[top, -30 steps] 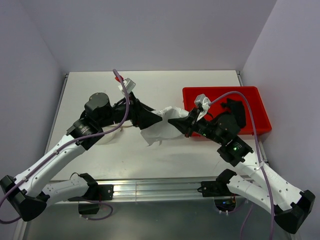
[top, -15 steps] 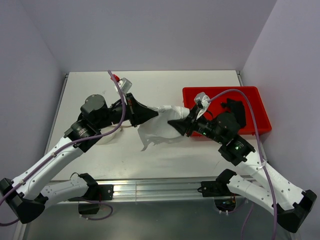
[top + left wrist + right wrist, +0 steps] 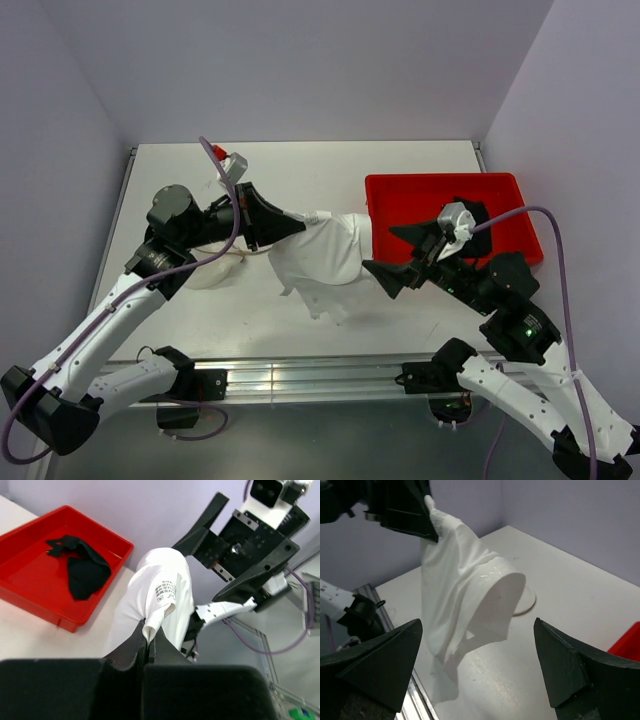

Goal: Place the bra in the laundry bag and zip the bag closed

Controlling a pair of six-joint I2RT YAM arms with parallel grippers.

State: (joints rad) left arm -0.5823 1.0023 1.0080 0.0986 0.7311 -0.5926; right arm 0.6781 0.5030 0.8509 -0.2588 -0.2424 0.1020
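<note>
table (image 3: 400, 170): white, fills middle of top view
red bin (image 3: 385, 190): right of centre, on table
laundry bag (image 3: 320, 265): white mesh, hangs limp at frame centre between both arms
bra (image 3: 82, 567): black, lying in red bin, not bagged yet
left gripper (image 3: 300, 225): jaws together, pinching bag's top edge
right gripper (image 3: 392, 257): fingers wide apart, empty, just right of bag
step tip: probably take the opposite rim with right, catch the edge only, keep left pinch firm so mouth spreads
</note>
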